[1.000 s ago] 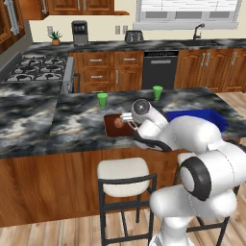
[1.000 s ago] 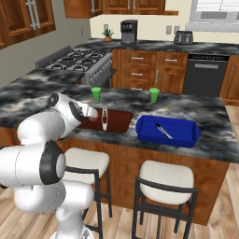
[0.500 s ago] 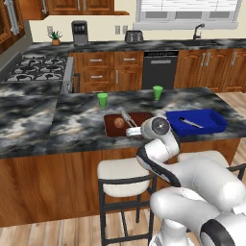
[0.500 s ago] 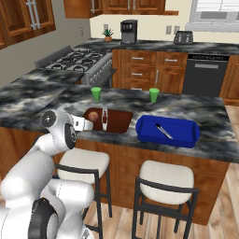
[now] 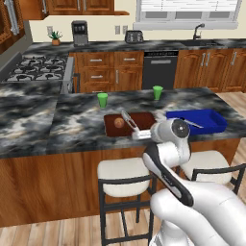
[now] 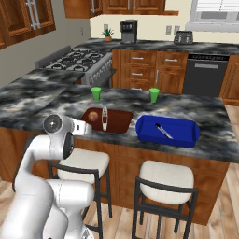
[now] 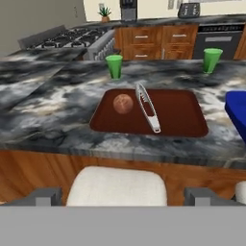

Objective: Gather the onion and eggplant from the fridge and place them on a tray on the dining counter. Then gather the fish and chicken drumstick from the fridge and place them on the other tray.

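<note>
Hand view puts us just off the table edge, the claw point(image 7: 124, 197) standing wide with nothing between its tips, hanging over a cream stool seat point(image 7: 116, 186). Beyond the edge, on the dark marble table point(image 7: 53, 108), lies the brown tray point(image 7: 178, 115), and in its left part sits the onion point(image 7: 123, 103), round and brownish, just beside a pair of metal tongs point(image 7: 148, 107) that run crosswise over the tray's middle. Past the tray stand two green cups point(image 7: 114, 66), one behind each far corner, and to the right the blue tray point(image 7: 236, 108) holds a small metal utensil point(image 6: 162, 131), seen from the right base view. No eggplant lies on either tray, so we judge the first pair only half gathered, with the fish and drumstick also to come. The risks from here, as we read them: the onion is round and could roll if the tray is nudged by a later drop; the tongs take up the tray's centre, so an eggplant set on them could tip or slide off; and the arm point(image 5: 168, 158) folds close over the stools, where a swing away toward the fridge could clip a backrest. At the far wall is the dishwasher, and at the left wall the stove point(image 6: 77, 58).
</note>
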You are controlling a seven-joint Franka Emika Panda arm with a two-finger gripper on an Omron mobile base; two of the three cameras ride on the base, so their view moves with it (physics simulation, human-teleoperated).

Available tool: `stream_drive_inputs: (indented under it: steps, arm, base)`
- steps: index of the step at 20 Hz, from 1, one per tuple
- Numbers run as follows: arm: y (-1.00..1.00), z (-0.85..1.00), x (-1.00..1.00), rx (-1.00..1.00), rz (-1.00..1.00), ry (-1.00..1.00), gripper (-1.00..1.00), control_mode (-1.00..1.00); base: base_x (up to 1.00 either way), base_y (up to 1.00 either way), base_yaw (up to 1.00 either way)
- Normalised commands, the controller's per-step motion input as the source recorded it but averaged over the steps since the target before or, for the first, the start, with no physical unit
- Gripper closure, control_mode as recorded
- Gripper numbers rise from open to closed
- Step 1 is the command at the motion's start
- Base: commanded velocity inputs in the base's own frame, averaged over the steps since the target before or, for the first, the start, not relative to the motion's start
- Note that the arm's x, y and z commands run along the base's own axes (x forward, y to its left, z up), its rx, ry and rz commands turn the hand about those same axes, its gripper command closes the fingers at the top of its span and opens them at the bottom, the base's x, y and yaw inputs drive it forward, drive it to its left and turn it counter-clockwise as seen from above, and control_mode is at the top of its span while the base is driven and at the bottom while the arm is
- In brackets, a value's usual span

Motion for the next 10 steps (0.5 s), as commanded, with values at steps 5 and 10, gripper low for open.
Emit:
stream_drive_inputs:
  steps: [5, 10]
  arm:
    - [-0.09, 0.0, -0.61, 0.06, 0.0, 0.03, -1.0, -1.0]
    - [-0.12, -0.08, -0.5, 0.02, -0.03, 0.26, -1.0, -1.0]
  base:
    - [0.0, 0.0, 0.0]
    - [0.0, 0.0, 0.0]
